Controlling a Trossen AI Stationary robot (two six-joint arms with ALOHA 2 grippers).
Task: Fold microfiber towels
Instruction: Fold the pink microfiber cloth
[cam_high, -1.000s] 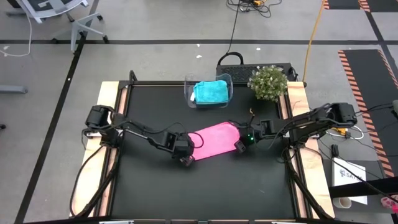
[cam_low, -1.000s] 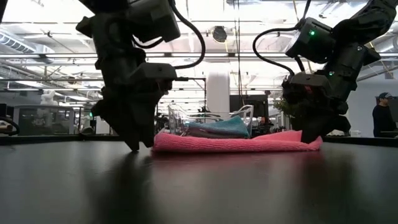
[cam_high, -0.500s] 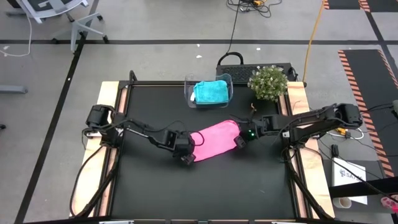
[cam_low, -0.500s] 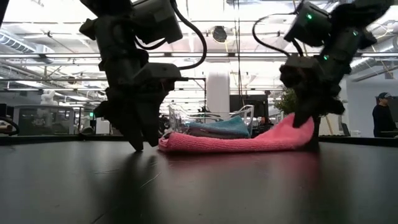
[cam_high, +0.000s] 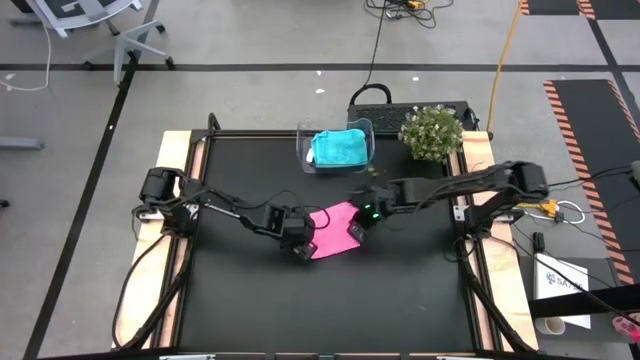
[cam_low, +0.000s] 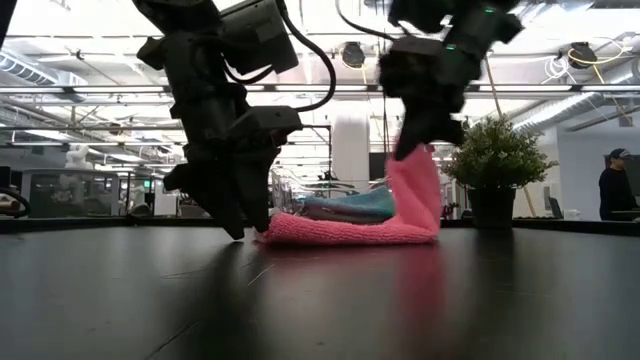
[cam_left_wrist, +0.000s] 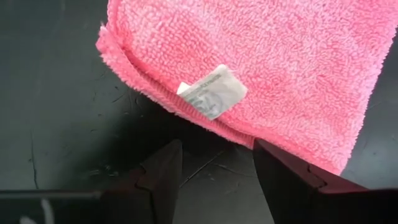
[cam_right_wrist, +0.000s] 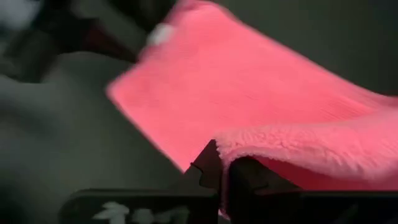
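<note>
1. Looking down, I see the matte black tabletop (cam_high: 330, 290) with pale wooden side rails, on a grey floor crossed by cables; at table height an open workshop with bright ceiling lights lies behind it.
2. My two dark arms meet mid-table over the bright pink fuzzy microfiber towel (cam_high: 335, 231).
3. That towel lies flat on the table at one end, its other end lifted upright; a small pale tag (cam_left_wrist: 211, 92) sits on its looped pile.
4. My right gripper (cam_right_wrist: 222, 169) is clamped on the raised pink edge.
5. My left gripper (cam_left_wrist: 214, 165) stands apart just beside the flat end.
6. A clear plastic bin (cam_high: 335, 150) at the back edge holds a folded teal towel (cam_high: 338, 147).
7. A small leafy potted plant (cam_high: 431, 133) stands near it.
</note>
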